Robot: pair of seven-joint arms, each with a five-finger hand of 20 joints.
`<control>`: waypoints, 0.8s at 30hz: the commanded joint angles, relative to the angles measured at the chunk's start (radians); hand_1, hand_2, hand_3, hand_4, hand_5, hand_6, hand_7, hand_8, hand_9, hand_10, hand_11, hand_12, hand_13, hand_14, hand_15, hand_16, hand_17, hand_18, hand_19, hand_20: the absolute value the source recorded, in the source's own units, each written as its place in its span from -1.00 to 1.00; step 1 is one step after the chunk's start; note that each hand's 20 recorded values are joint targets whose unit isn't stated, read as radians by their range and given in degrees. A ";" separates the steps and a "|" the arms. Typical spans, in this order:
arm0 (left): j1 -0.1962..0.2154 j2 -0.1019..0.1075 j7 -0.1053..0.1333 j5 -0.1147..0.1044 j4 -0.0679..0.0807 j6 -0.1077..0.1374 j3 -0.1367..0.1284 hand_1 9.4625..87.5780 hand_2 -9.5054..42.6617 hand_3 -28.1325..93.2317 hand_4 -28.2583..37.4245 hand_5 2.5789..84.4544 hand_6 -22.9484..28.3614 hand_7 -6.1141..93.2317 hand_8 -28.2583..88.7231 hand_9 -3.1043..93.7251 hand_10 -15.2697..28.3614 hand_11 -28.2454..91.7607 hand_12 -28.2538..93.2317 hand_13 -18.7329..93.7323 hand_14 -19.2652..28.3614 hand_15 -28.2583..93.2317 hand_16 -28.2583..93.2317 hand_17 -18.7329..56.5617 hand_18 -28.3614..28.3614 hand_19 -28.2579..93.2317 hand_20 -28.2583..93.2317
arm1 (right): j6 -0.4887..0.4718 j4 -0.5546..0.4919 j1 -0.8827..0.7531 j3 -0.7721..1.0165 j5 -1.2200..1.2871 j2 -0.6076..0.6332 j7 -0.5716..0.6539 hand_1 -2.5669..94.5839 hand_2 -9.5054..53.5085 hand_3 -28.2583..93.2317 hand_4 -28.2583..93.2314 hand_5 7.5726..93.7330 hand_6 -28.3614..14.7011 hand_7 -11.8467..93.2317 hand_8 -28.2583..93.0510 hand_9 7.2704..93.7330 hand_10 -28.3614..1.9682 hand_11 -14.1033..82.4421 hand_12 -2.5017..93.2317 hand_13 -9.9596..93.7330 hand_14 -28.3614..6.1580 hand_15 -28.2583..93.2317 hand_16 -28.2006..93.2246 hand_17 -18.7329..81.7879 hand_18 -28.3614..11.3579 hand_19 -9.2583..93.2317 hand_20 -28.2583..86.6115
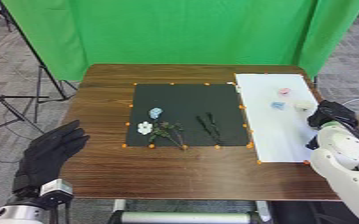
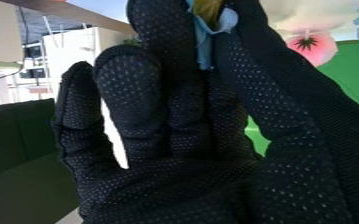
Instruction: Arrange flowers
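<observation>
In the head view my right hand (image 1: 328,114) is at the white sheet's right side, beside a cream flower (image 1: 304,105). A pink flower (image 1: 285,91) and a blue flower (image 1: 278,105) lie on the sheet. On the black mat are a light blue flower (image 1: 155,113), a white flower (image 1: 144,128), green stems (image 1: 165,132) and dark stems (image 1: 209,128). In the right wrist view, the thumb and a finger of my right hand (image 2: 175,185) pinch a light blue and olive flower piece (image 2: 222,22). My left hand (image 1: 49,156) is open at the table's left edge.
The white sheet (image 1: 278,142) lies right of the black mat (image 1: 182,102) on the brown table (image 1: 184,175). Orange markers line their edges. A green curtain (image 1: 184,35) hangs behind the table, and a dark stand is at the left.
</observation>
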 commanded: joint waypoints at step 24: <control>0.040 -0.003 -0.015 0.006 -0.014 0.002 -0.033 -0.54 -0.45 0.82 -0.51 0.05 0.43 -0.63 -0.65 -0.15 0.72 0.04 -0.39 -0.19 1.00 0.40 -0.73 -0.76 0.75 0.41 -0.34 | 0.037 -0.288 0.354 -0.492 0.079 -0.155 -0.240 0.19 -1.00 0.69 -1.00 0.78 0.27 -0.40 -0.47 0.88 0.46 -0.20 -0.12 0.57 0.27 0.60 0.01 -0.14 -0.86 0.77 0.14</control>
